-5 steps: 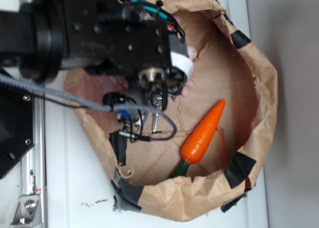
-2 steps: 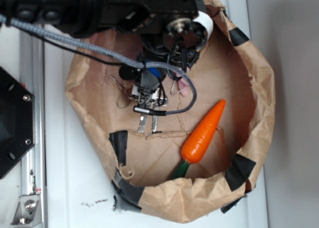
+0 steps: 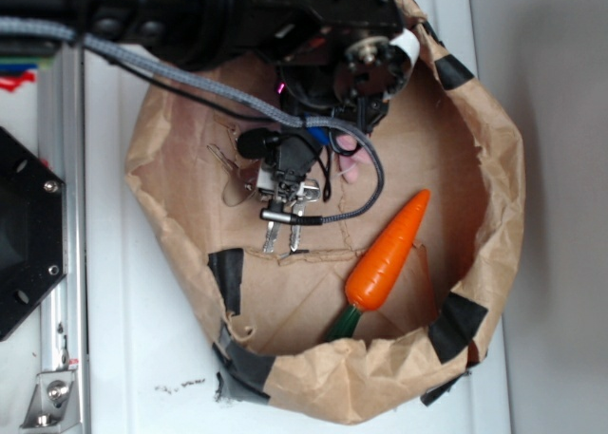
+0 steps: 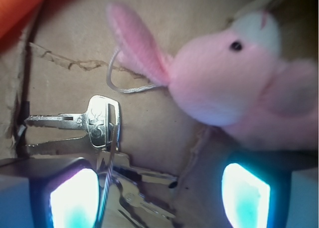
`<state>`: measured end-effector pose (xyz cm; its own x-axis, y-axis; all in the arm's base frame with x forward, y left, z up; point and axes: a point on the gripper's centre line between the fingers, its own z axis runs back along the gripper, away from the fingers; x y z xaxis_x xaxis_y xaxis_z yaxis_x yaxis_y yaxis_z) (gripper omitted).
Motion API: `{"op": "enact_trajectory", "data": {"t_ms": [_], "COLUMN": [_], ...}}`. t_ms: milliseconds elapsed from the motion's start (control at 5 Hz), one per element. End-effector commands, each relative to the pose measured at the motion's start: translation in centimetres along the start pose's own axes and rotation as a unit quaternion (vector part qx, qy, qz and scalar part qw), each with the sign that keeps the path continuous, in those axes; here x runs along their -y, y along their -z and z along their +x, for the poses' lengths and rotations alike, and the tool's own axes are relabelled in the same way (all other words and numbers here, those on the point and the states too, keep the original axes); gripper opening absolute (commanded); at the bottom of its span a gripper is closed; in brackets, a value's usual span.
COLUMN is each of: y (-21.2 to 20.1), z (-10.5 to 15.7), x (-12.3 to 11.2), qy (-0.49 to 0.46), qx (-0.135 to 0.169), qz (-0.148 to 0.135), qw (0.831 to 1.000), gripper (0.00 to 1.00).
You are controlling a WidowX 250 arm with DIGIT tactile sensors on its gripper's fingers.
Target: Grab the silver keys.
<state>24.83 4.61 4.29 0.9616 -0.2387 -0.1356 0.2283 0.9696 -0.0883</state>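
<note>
Black robot arm (image 3: 190, 16) reaching in from upper left of the exterior frame, across the rim of the crumpled brown paper bag (image 3: 494, 216) patched with black tape, wrist pointing down into the bag. Grey braided cable (image 3: 190, 78) draped from upper left across the arm, looping under the wrist. Gripper (image 3: 285, 239) low in the bag's centre-left, fingertips near the paper floor.

In the wrist view, gripper (image 4: 159, 193) spread wide, two glowing pale-blue finger pads (image 4: 72, 198) at lower left and lower right, nothing clamped between them. Bunch of small shiny silver keys on a thin wire ring (image 4: 99, 125) lying flat on the brown paper at left-centre and lower left of the wrist frame, partly running under the left-hand pad, lower keys blurred. Pink plush toy with dark eye and long ear (image 4: 219, 83) filling upper right of the wrist frame, just beside the keys, a thin white loop at its ear. Orange plastic carrot with green stem (image 3: 385, 258) at lower right inside the bag, tilted, apart from the gripper; orange edge of it in the wrist view's upper left corner. Keys visible in the exterior view, just below the gripper.
</note>
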Motion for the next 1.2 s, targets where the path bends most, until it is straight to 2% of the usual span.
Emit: {"op": "enact_trajectory", "data": {"t_ms": [0,200,600,1000], "y": [-2.8,-3.0,-1.9,-0.5], "z": [-0.6,-1.4,-2.2,-1.0], "x": [0.7,1.0,1.5,1.8], "qy": [0.014,0.006,0.007,-0.005], "qx": [0.000,-0.010,0.002,0.012], "qz": [-0.022,-0.036,-0.023,-0.028], "qw": [1.000,0.999,1.000,1.000], "gripper": [1.00,1.00,1.00,1.00]}}
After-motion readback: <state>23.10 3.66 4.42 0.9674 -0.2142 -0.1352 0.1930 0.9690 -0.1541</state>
